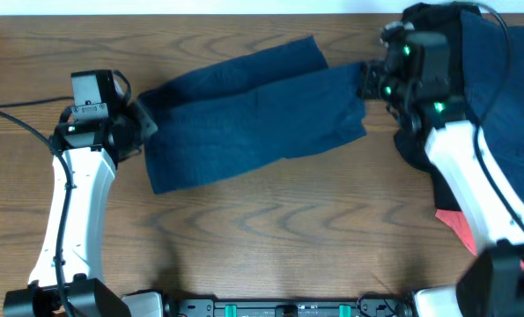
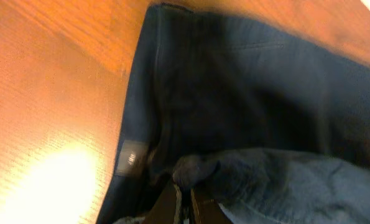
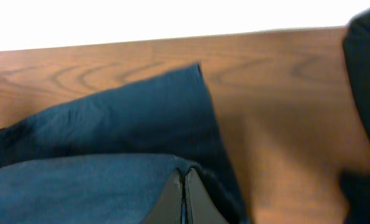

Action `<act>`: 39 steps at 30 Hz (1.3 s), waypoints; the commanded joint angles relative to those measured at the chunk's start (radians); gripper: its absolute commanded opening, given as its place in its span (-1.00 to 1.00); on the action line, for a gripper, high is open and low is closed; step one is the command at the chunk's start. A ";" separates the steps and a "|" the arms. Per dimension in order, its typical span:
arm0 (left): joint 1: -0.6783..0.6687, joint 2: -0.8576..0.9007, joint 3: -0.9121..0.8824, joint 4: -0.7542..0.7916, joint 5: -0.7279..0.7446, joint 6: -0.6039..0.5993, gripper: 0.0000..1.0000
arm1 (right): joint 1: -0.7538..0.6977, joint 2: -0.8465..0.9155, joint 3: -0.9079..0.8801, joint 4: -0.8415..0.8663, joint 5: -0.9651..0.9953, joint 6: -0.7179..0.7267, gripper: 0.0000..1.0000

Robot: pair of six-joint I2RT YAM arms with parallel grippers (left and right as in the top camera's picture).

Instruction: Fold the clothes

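Stretching left to right across the table (image 1: 288, 229), the navy shorts (image 1: 253, 110) hung between the two arms, with the right end angled slightly toward the far edge. The left gripper (image 1: 138, 123) was pinched tight on the nearer left end. The right gripper (image 1: 367, 81) was clamped on the far corner of the right end, so neither arm looked better placed. Beyond it, other clothes (image 1: 499, 79) sat heaped.

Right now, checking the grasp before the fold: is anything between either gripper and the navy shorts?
Nothing visible. The left gripper and right gripper are each shut on opposite ends of the shorts; the other garments lie aside by the right arm.
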 commanded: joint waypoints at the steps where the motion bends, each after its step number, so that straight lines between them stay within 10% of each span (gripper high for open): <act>1: 0.007 0.012 0.011 0.077 -0.085 -0.010 -0.88 | 0.014 0.095 0.137 -0.025 0.025 -0.035 -0.98; 17: 0.007 0.262 0.011 0.480 -0.112 -0.011 -0.78 | 0.075 0.476 0.325 0.180 0.025 -0.076 -0.98; 19: 0.007 0.286 0.011 0.534 -0.112 -0.011 0.08 | 0.082 0.511 0.325 0.240 0.026 -0.075 -0.44; 24: 0.026 0.292 0.013 0.576 -0.107 -0.009 0.74 | 0.071 0.523 0.328 0.271 0.043 -0.064 0.24; 28: 0.058 0.261 0.013 0.521 0.050 -0.003 0.76 | 0.044 0.494 0.346 0.170 0.041 -0.069 0.98; 39: 0.042 0.247 0.013 0.061 0.214 0.044 0.69 | 0.023 0.454 0.318 -0.407 0.040 -0.097 0.99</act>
